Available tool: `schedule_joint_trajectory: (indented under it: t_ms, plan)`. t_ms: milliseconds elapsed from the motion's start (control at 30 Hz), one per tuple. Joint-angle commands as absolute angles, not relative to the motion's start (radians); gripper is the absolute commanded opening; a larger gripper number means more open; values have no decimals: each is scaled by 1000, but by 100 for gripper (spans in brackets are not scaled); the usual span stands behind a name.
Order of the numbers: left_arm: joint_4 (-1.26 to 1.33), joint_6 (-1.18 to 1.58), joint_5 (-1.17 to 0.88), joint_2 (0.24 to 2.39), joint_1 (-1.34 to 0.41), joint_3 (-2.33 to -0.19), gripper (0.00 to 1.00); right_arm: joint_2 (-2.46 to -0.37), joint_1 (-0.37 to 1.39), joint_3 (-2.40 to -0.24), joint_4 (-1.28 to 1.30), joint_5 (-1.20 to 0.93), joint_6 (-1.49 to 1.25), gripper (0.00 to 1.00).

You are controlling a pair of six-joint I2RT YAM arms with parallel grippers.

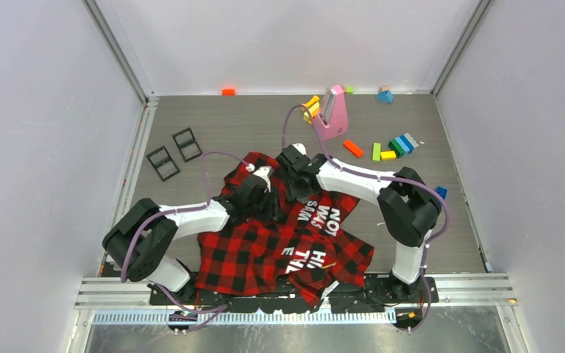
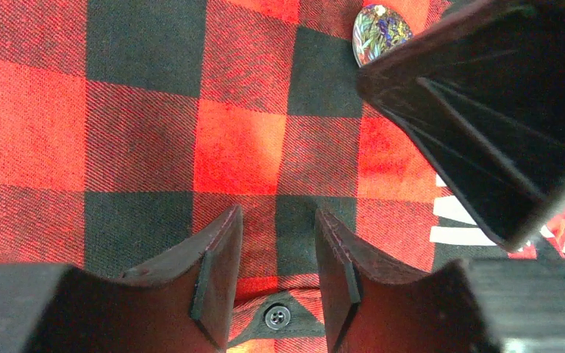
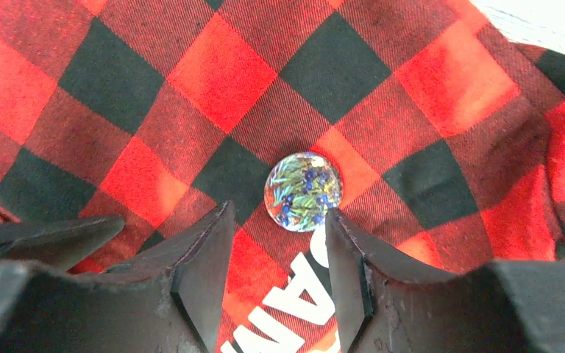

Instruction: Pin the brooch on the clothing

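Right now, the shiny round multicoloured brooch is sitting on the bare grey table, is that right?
Not quite. The shiny round multicoloured brooch is sitting on the red-and-black checked flannel shirt. The right wrist view shows it most clearly, with checked cloth all around it.

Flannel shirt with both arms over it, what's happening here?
A red-and-black flannel shirt lies spread out. A round multicoloured brooch sits on it just past the fingertips of the right hand, which is open and holds nothing. The left hand, also open, hovers over the cloth close by.
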State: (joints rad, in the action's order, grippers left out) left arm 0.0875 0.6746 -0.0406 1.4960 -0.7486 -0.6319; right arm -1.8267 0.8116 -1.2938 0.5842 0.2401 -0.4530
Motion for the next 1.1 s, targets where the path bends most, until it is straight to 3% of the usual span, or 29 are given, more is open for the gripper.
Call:
schedule_joint_trajectory:
  t_ms: [0,333,500,700,967,1067]
  plan:
    - [74,660,-9,1463,-747,-629,43,-1888,826,-1347,571,298,-429,54]
    - [68,651,-11,1451,-747,-630,43,-1970,836,-1343,561,382,-430,48]
    - [57,649,-8,1423,-747,-627,43,-1942,848,-1337,567,454,-441,26]
    - [6,629,35,1350,-747,-640,43,-1828,849,-1313,574,506,-455,10]
    - [-107,602,13,1222,-746,-714,45,-1684,846,-1319,609,511,-454,1]
    - [-123,592,-36,1146,-730,-740,53,-1577,803,-1293,550,330,-442,1]
